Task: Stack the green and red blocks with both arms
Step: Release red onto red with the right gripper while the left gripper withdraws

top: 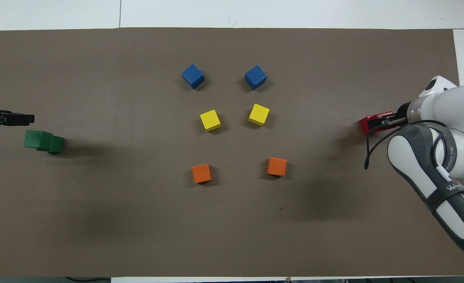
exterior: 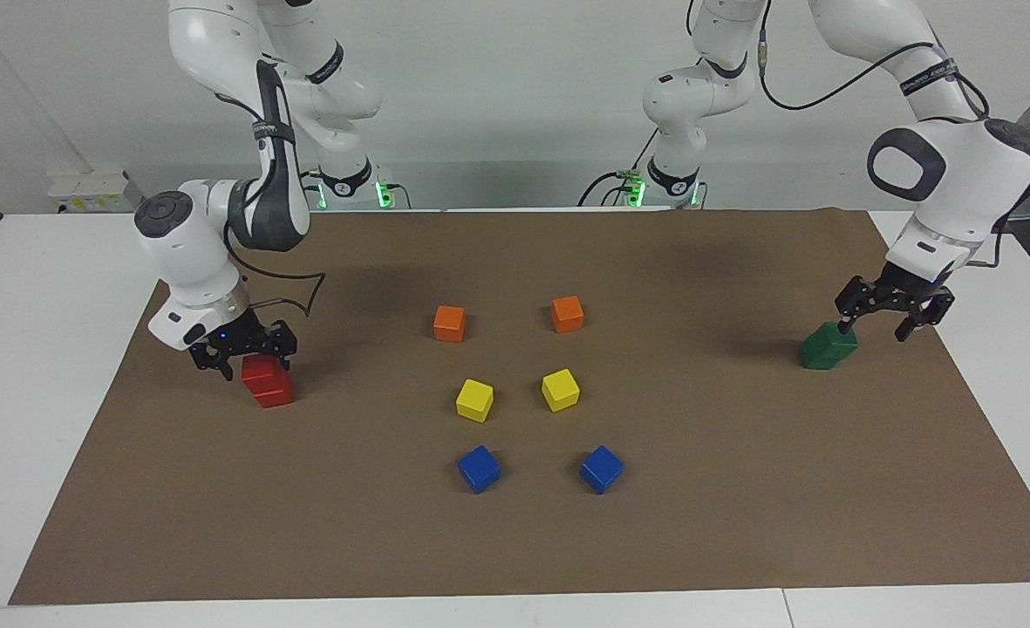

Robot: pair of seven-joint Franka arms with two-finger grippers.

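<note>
Facing view: the red stack (exterior: 268, 381), one red cube on another, stands at the right arm's end of the brown mat (exterior: 741, 523), directly under the right gripper (exterior: 244, 351). That claw sits low around the top cube; it is fully open and not gripping. At the left arm's end, the green stack (exterior: 827, 345) sits just below the left gripper (exterior: 894, 316), whose fingers are spread wide and clear of the block, one fingertip close to its top edge. In the overhead view the upper green cube looks offset from the lower one, so that stack seems less square than the red.

The cubes look light, rigid and matte, so they should hold well in a pinch. I would take each across two flat parallel faces, near mid-height, with little force. Both stacks appear built; a sideways nudge while retreating could topple them.
</note>
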